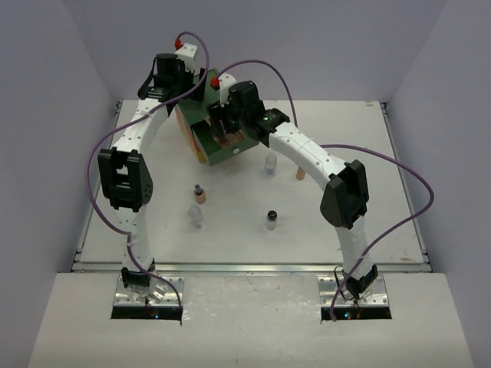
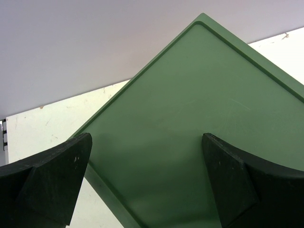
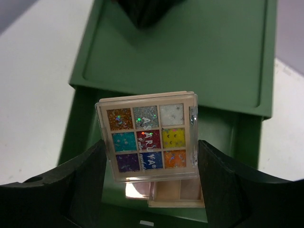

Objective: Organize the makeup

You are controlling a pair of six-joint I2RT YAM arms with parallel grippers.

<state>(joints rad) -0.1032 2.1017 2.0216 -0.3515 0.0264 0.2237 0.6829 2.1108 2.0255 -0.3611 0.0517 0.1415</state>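
Observation:
My right gripper [image 1: 223, 123] [image 3: 151, 147] is shut on a square multicolour glitter palette [image 3: 148, 137], held tilted over the open top drawer [image 3: 240, 137] of the green chest [image 1: 230, 153]. A pink-brown palette [image 3: 171, 190] lies flat in that drawer under it. My left gripper [image 1: 188, 86] [image 2: 147, 142] is open and empty, its fingers spread over the chest's flat green top [image 2: 190, 95]. On the table stand a tan bottle with a dark cap [image 1: 199, 193], a clear jar [image 1: 196, 217], a black-capped jar [image 1: 271, 219], another clear jar [image 1: 270, 163] and a tan bottle [image 1: 300, 174].
The chest stands at the back middle of the white table [image 1: 383, 192], with its orange and yellow side [image 1: 188, 130] facing left. Purple cables [image 1: 100, 199] loop off both arms. Grey walls close in the back and sides.

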